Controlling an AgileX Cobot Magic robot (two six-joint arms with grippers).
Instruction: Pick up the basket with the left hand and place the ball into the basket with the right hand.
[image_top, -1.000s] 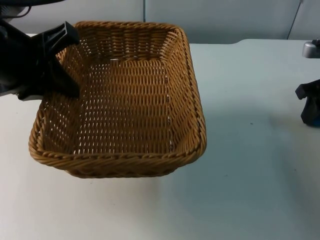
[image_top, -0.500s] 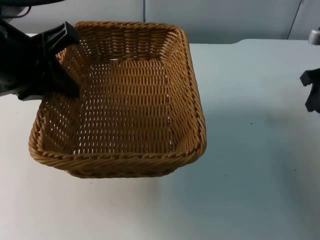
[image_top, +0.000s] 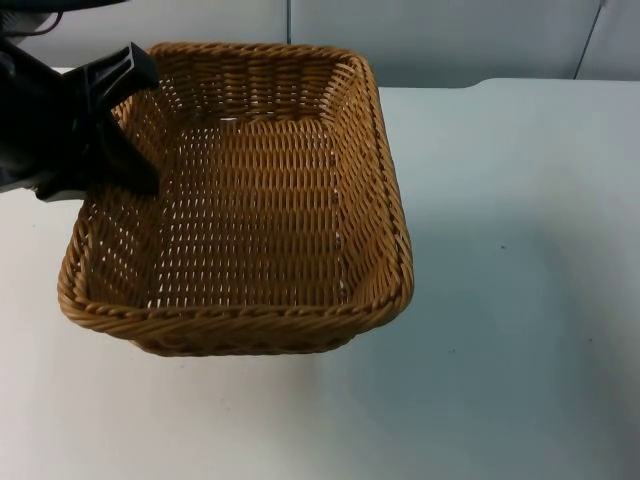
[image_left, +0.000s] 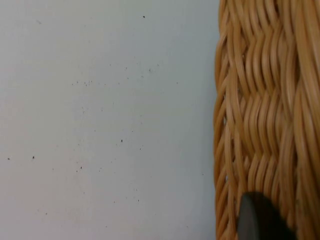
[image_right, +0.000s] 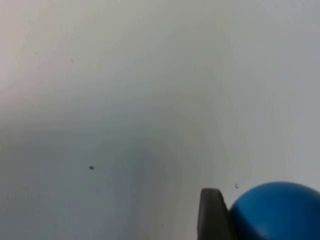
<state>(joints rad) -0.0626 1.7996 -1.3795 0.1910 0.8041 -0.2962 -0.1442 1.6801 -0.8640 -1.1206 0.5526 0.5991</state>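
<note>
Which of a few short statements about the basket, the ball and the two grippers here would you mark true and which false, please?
1. The basket has nothing in it. True.
2. The left gripper is at the basket's left wall, one finger inside and one outside. True.
3. The ball is red. False: it is blue.
4. The ball lies inside the basket. False: it is right beside the right gripper's fingertip, above the bare white table.
5. The basket is woven wicker. True.
</note>
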